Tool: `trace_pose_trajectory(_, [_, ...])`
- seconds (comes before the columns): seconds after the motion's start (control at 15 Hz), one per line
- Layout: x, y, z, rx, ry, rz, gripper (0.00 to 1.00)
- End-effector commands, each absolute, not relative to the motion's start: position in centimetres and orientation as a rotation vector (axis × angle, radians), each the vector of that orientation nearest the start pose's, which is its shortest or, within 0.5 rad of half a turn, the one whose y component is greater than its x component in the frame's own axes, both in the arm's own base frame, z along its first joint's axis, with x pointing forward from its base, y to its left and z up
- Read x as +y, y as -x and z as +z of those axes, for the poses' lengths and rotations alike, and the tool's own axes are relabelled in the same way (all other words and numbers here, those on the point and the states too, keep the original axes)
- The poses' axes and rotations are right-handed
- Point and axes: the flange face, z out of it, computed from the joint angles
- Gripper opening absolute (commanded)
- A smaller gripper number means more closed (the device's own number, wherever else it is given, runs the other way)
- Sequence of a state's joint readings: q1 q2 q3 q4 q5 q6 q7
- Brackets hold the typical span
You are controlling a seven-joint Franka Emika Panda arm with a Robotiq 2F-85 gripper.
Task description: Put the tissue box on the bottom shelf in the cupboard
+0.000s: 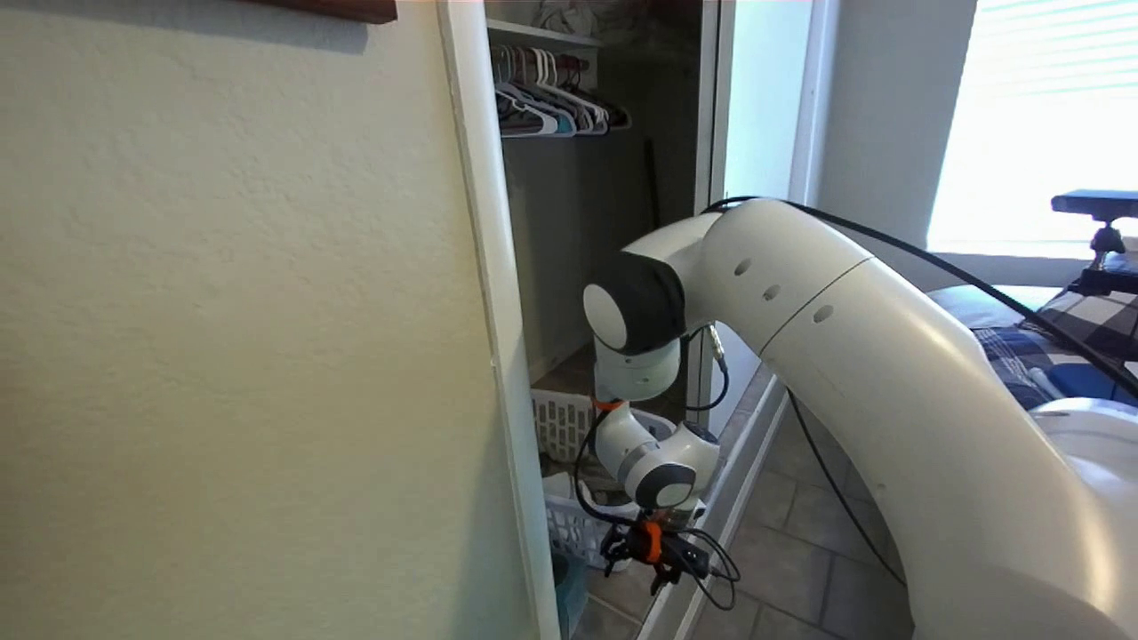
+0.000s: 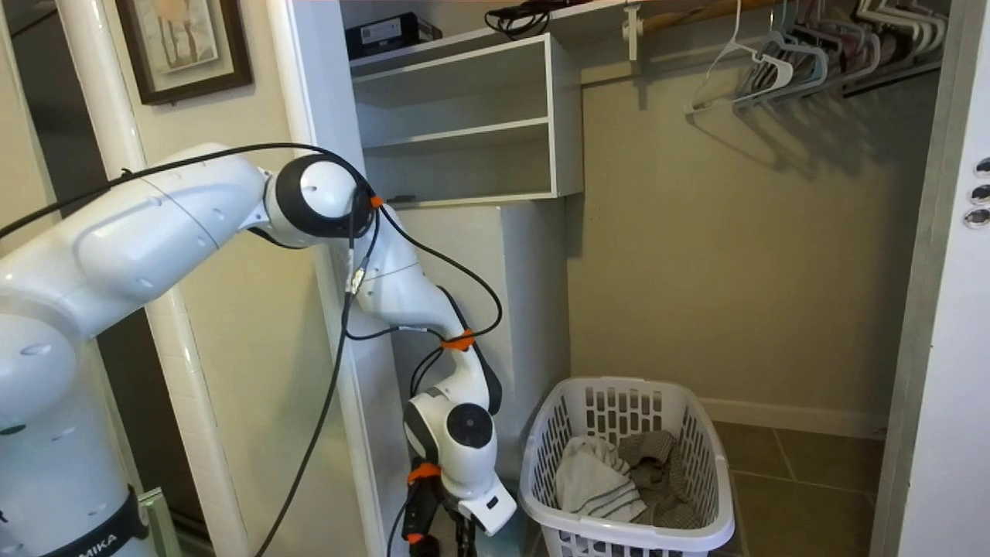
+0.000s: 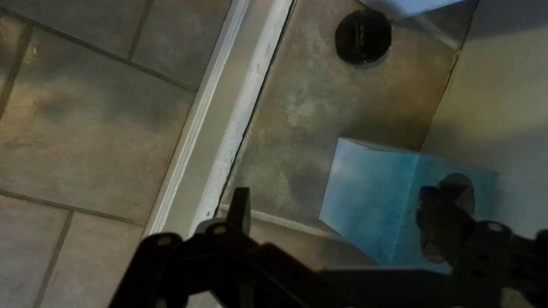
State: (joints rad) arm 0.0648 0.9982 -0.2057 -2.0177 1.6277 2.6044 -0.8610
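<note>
The tissue box [image 3: 368, 196] is a teal-blue box with an oval top opening, standing on the tiled floor in the wrist view. Its side also shows low in an exterior view [image 1: 569, 591], partly hidden by the door frame. My gripper [image 3: 336, 205] is open. In the wrist view its right finger overlaps the box's top opening; its left finger is over bare floor, apart from the box. The gripper also hangs low in an exterior view [image 1: 637, 569]. The cupboard [image 2: 564, 116] has pale shelves; its bottom shelf [image 2: 479, 200] bears a small dark object at the left.
A white lattice laundry basket [image 2: 626, 522] with cloths stands beside the arm. A dark round object [image 3: 363, 37] lies on the floor. A raised white door sill [image 3: 239, 115] runs left of the box, and a wall [image 3: 496, 107] is on its right. Hangers [image 2: 804, 62] hang from the rail.
</note>
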Motion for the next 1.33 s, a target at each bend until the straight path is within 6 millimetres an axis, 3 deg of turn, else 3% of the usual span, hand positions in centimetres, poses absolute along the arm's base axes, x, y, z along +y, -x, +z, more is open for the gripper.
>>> trace_pose_trajectory(0.0, [-11.4, -46.4, -6.4, 1.015, 2.539, -0.037, 1.00])
trace_pose_trajectory(0.2, [-11.8, -48.1, -7.2, 1.001, 2.517, -0.066, 1.00])
trace_pose_trajectory(0.8, [-11.7, -48.3, -7.2, 0.997, 2.516, -0.068, 1.00])
trace_pose_trajectory(1.27, [-9.5, -49.7, -8.3, 1.082, 2.479, 0.018, 1.00])
